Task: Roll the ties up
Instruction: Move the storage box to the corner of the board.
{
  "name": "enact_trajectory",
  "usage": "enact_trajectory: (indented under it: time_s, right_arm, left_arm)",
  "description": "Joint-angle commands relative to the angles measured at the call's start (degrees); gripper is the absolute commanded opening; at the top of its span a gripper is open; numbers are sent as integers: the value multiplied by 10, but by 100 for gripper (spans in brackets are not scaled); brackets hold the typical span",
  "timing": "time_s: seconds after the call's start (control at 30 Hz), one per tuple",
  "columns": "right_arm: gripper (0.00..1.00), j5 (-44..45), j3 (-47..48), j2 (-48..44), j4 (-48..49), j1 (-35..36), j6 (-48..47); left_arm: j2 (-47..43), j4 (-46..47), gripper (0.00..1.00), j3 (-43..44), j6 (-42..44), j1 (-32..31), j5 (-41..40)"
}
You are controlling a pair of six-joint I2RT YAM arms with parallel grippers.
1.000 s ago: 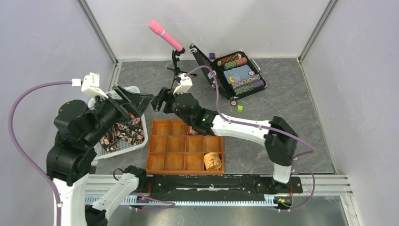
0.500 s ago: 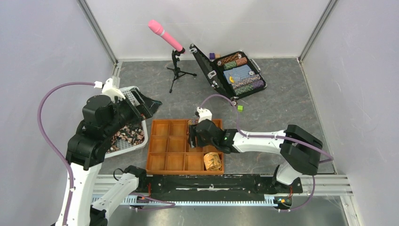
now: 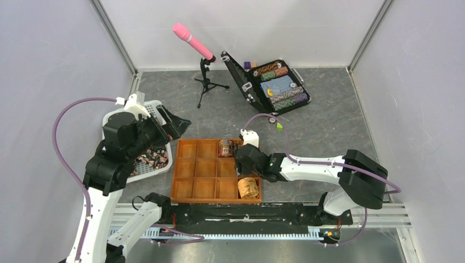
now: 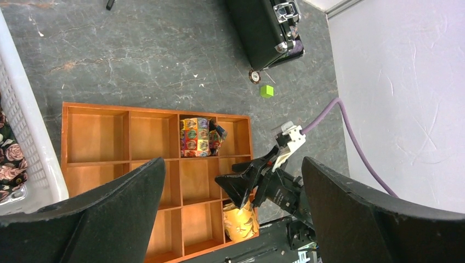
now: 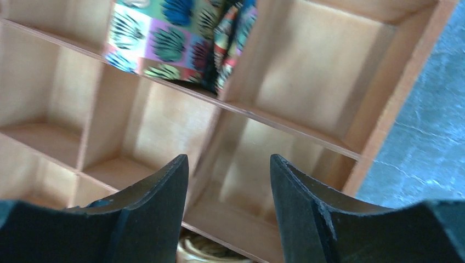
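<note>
I am watching the right pincer (image 5: 227, 161) hovering low over the right side of the wooden tray (image 3: 174, 170). Its fingers are standing partly spread, pinching nothing and touching nothing, above a divider in the middle row. One rolled tie (image 4: 195, 137), bright with patchwork colours, is sitting in the far row, third compartment from the left, just beyond that pincer. A tan-gold rolled tie (image 3: 248, 188) is sitting in the near right corner compartment, just under the arm. The left pincer (image 4: 231, 164) is hanging high above the gap between the tray and the white basket (image 4: 27, 137), fingers spread as wide as they go and gripping nothing. More ties (image 3: 151, 158) are lying loose in the basket to the left of the tray.
</note>
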Motion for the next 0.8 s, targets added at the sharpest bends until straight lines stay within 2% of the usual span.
enact_trajectory:
  time_s: [0.0,0.2,0.33,0.63,0.77]
  right_arm:
    - [62,37,-15,-20,-44,-1,-4]
    - [61,91,0,2,-119,-4,-18]
    - [61,119,-14,-12,-156,-31,-24]
    - [61,114,-126,-137,-162,-172,-51]
    - [65,130,-158,-192,-174,-234,-70]
  left_arm:
    - [-5,35,100,-9,-6,0,14]
    - [-7,39,100,-24,-6,0,16]
    - [-7,43,100,-31,-7,0,20]
    - [-2,62,100,-51,-12,0,35]
    - [3,71,100,-57,-14,0,44]
